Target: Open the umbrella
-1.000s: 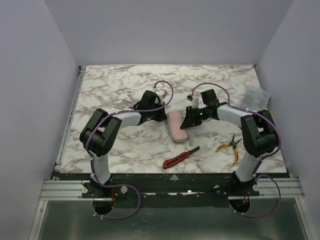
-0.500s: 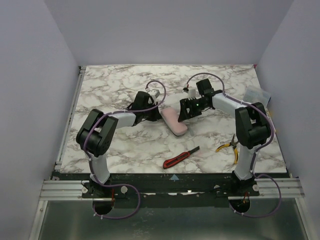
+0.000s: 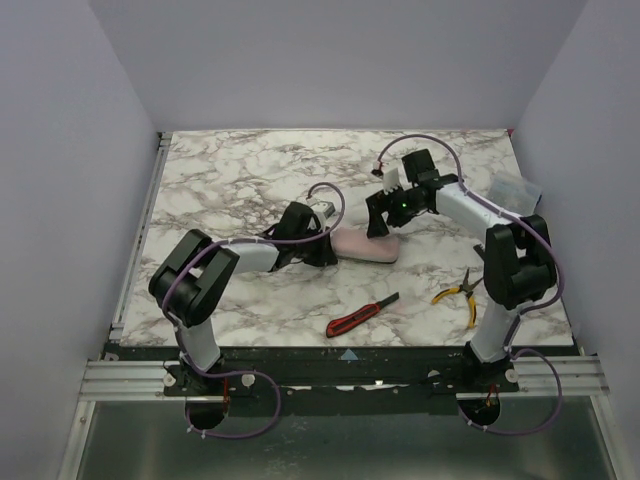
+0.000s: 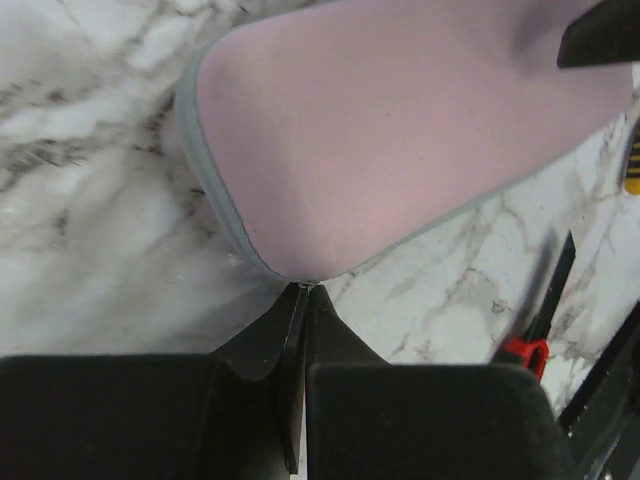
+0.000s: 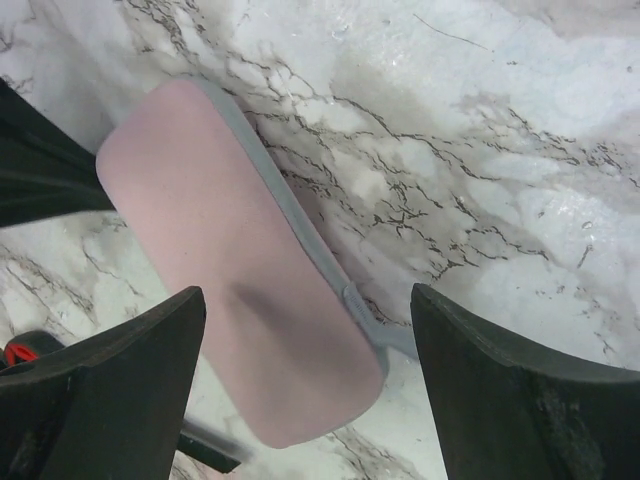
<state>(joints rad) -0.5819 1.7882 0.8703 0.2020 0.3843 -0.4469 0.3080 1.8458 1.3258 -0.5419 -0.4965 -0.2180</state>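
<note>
Pale pink fabric w/ a grey edge seam: the umbrella (image 3: 365, 246), folded into a flat oblong, lies approx. mid-way across the white-and-grey marble counter (image 3: 230, 180), long axis running left-right, btwn my two grippers. My left gripper (image 4: 300, 290) is squeezed fully closed, tips meeting right at the grey rim of the umbrella's left end; can't tell whether a bit of trim is nipped btwn them. My right gripper (image 5: 305, 300) is spread wide over the umbrella's right end, one finger either side in the wrist view, neither visibly touching the fabric. There the pink body runs diagonally under the gap, w/ the grey seam along one long side. Nearer my bases lie a red-and-black utility knife (image 3: 361, 314), well apart from the umbrella, and yellow-handled pliers (image 3: 458, 293) off to the right by the right arm. A clear plastic packet (image 3: 512, 190) sits near the counter's right edge.
</note>
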